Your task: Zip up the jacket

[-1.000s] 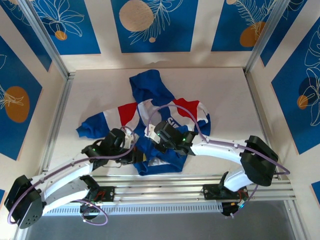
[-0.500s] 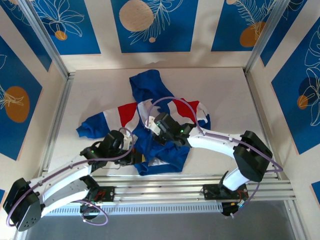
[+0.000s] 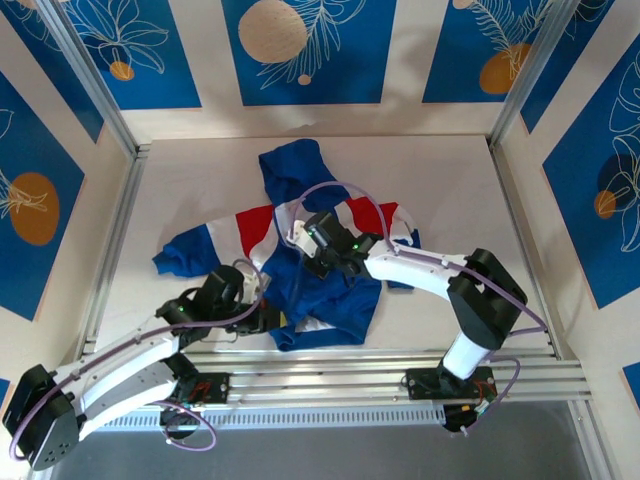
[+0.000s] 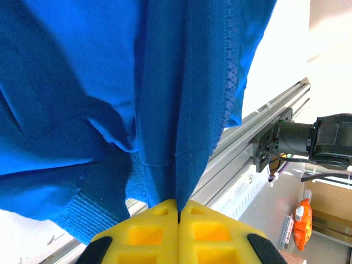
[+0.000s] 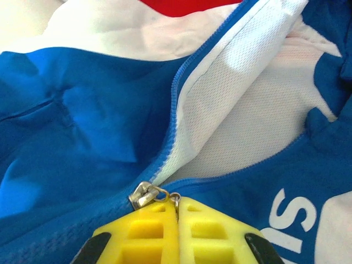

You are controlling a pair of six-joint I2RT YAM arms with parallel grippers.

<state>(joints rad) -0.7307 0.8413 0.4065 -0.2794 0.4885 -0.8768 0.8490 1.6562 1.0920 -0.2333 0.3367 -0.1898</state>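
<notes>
Jacket: The jacket (image 3: 285, 280) lies rumpled in the middle of the table (image 3: 200, 180), with its sleeves out to the sides.
How it feels: I think it is soft, light and floppy. It will bunch up if I push it, so it has to be pulled tight.
Where to hold: The small metal pull tab (image 5: 165, 194) on the slider (image 5: 143, 195) is the best spot for zipping. The bottom hem (image 4: 82, 212) is a good spot for holding the jacket down.
Which way it points: The hood (image 3: 290, 170) points to the far wall and the hem points to the near rail (image 3: 400, 362). The long way of the jacket runs near to far, and the zipper runs the same way.
Zipper: Past the slider the two sides are apart and the white mesh lining (image 5: 236, 110) shows. Down by the hem the zipper teeth (image 4: 228, 71) look joined.
My right gripper (image 5: 177, 206): It is pinched tight on the pull tab, with the yellow fingers pressed together.
My left gripper (image 4: 179, 206): It is pinched tight on the blue cloth at the bottom of the jacket, right on the zipper line.
What could slip: The tab is tiny and smooth, so I think it could slide out.
</notes>
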